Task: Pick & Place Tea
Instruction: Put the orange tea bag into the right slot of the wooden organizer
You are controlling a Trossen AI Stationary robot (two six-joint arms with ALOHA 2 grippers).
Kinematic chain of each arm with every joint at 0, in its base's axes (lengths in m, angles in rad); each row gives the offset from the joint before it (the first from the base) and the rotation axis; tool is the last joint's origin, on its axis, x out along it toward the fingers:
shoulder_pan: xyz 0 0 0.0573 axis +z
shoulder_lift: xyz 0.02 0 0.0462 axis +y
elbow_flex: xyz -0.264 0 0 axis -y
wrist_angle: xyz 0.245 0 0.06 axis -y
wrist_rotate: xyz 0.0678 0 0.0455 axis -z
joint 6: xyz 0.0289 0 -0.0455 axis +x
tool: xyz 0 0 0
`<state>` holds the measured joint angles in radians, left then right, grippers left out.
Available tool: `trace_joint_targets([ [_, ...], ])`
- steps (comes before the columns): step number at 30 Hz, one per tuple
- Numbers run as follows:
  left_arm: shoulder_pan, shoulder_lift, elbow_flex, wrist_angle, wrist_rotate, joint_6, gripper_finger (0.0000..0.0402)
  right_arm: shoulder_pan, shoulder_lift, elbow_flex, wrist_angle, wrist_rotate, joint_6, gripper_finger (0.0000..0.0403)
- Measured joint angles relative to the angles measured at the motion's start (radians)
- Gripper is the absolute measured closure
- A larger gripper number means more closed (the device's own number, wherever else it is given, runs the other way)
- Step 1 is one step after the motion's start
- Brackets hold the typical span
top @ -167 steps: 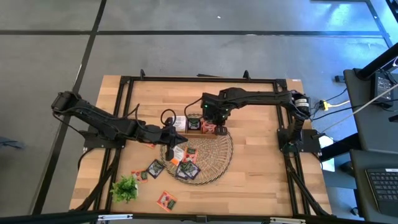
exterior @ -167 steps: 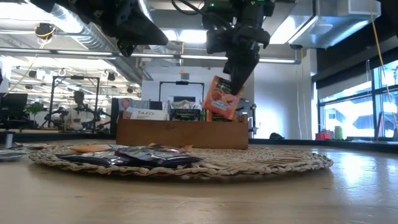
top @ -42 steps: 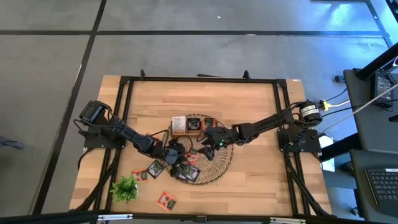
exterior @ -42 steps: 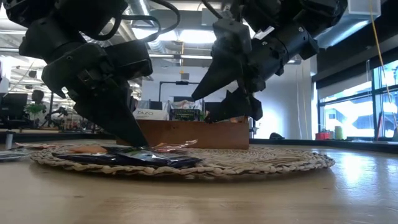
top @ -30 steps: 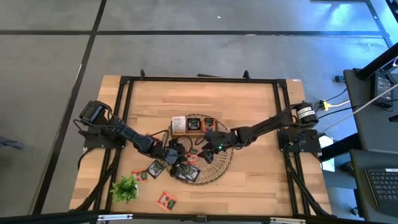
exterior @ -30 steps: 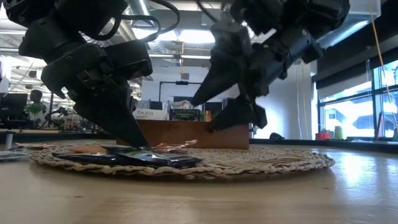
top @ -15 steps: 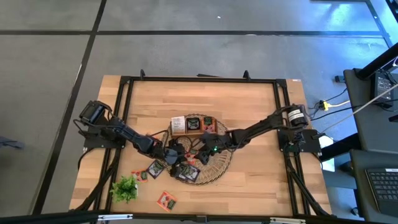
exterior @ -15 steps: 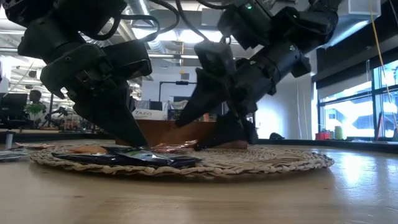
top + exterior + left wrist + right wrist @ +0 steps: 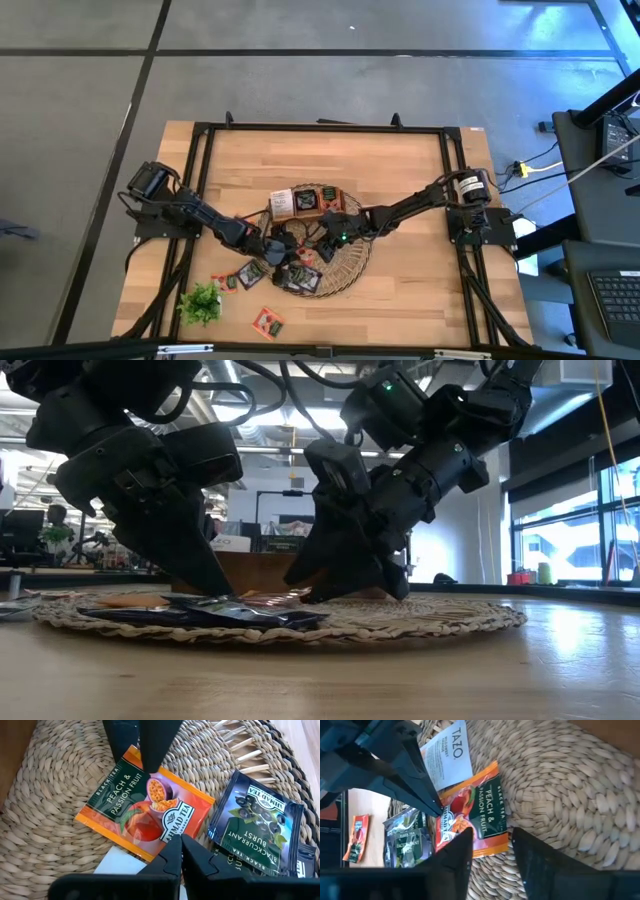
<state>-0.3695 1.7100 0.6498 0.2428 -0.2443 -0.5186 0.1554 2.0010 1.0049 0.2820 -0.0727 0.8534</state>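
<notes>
An orange peach-and-passion-fruit tea sachet (image 9: 145, 812) lies flat on the round wicker mat (image 9: 352, 268), next to a dark blackcurrant sachet (image 9: 255, 825) and a white Tazo sachet (image 9: 447, 752). My left gripper (image 9: 179, 845) is shut, its tips down on the orange sachet. My right gripper (image 9: 492, 852) comes in from the opposite side, slanting down. It is open, with its fingers astride the sachet's other end (image 9: 487, 840). The low view shows both grippers down at the mat, left (image 9: 215, 588) and right (image 9: 312, 590). My left gripper presses its shut fingertips down on the orange sachet's edge (image 9: 172, 834), at the end facing the table's left. It slants down from the left. The sachet lies flat on the mat under the tips. My right gripper has one fingertip (image 9: 150, 764) over the sachet's corner (image 9: 137, 757); I cannot tell whether it touches.
The wooden tray (image 9: 308, 200) with upright sachets stands at the mat's far edge, just behind my right gripper. More sachets lie off the mat at the near left (image 9: 246, 272) (image 9: 267, 322), beside a green plant sprig (image 9: 201, 300). Bare wood lies to the right of the mat.
My right gripper has sunk toward the mat and moved toward the table's left, onto the orange sachet. Its fingers have moved apart. The mat and the tray have slid slightly toward the table's left edge. The orange sachet stays flat under my left gripper.
</notes>
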Motion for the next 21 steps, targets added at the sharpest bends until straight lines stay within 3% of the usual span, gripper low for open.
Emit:
trace_joint_targets([
  [9, 0.000, 0.000, 0.001, -0.008, 0.000, 0.000, 0.0400, -0.007, -0.001, -0.002, -0.001, -0.008, -0.047, 0.0331],
  [21, 0.001, 0.001, 0.001, -0.010, -0.010, -0.001, 0.0400, -0.005, -0.032, -0.002, -0.021, -0.034, -0.100, 0.0354],
])
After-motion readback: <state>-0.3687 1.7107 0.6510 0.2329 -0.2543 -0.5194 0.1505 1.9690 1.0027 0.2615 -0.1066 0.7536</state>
